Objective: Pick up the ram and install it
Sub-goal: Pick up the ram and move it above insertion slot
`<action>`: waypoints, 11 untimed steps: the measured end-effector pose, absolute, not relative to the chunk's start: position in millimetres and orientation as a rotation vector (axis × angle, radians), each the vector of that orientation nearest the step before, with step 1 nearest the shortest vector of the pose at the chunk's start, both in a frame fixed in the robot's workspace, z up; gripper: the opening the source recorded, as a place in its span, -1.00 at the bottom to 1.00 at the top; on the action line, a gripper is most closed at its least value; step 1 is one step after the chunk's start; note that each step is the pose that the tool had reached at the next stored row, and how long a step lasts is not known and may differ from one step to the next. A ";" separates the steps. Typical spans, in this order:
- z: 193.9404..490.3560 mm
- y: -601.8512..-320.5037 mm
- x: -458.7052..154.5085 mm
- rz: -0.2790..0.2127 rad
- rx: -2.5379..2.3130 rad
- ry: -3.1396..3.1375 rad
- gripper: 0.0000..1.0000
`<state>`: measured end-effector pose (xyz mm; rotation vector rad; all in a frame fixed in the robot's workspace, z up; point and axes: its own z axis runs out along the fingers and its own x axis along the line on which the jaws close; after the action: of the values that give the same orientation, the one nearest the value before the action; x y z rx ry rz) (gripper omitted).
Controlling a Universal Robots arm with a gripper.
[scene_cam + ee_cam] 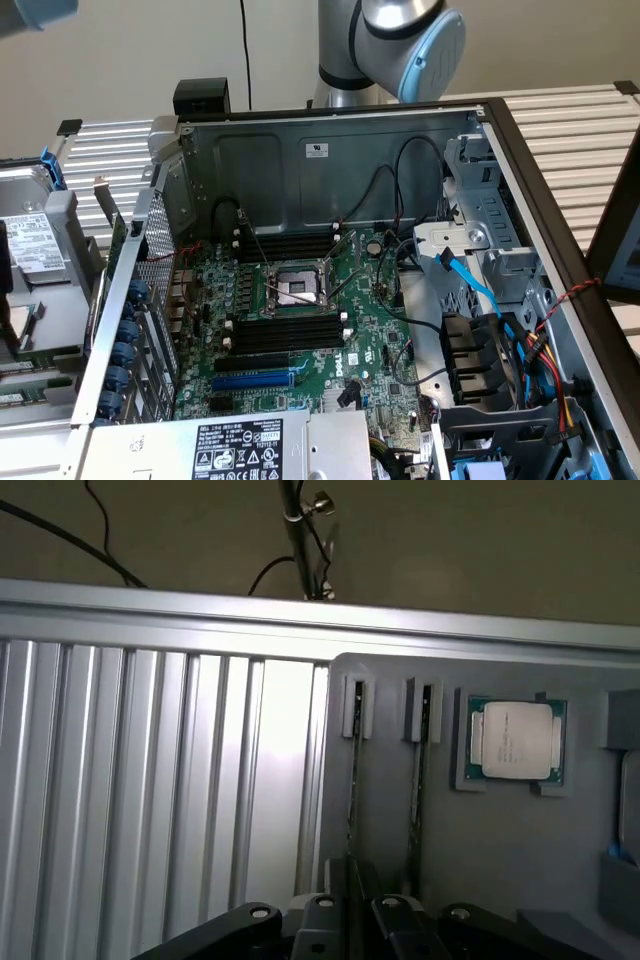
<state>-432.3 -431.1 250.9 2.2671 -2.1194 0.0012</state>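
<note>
One gripper (pixel 352 878) appears in the wrist view, its two dark fingers (pixel 340 880) drawn close together and held above the near end of the ram (pixel 353 780); four round pivot pins of its linkage sit behind them. Two thin sticks stand on edge in one grey tray (pixel 480 860), each with its far end held in its own small grey bracket, two brackets in all. One loose processor chip (pixel 515 742) lies in a square pocket of the same tray. The ram is the stick farther from that chip, and the second stick (pixel 418 780) stands between the ram and the chip, parallel to the ram and apart from it. A ribbed aluminium table (pixel 150 800) lies beyond the ram, on the side away from the chip. In the exterior view one open computer case (pixel 280 160) holds one green motherboard (pixel 370 300) with one processor socket (pixel 295 285) and two banks of long black memory slots (pixel 285 332), and one robot arm (pixel 400 40) rises behind the case
</note>
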 end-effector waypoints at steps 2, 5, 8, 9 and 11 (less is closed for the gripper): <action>247.4 -431.0 -431.5 0.001 2.267 -2.120 -0.64; 242.0 -431.1 -431.2 0.001 2.267 -2.119 -0.64; 236.4 -431.0 -430.9 -0.001 2.268 -2.120 -0.64; 234.5 -431.0 -430.8 -0.002 2.269 -2.121 -0.64; 231.0 -431.0 -430.7 -0.005 2.270 -2.122 -0.64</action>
<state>-430.7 -431.0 231.0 2.2704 -2.1222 -0.0050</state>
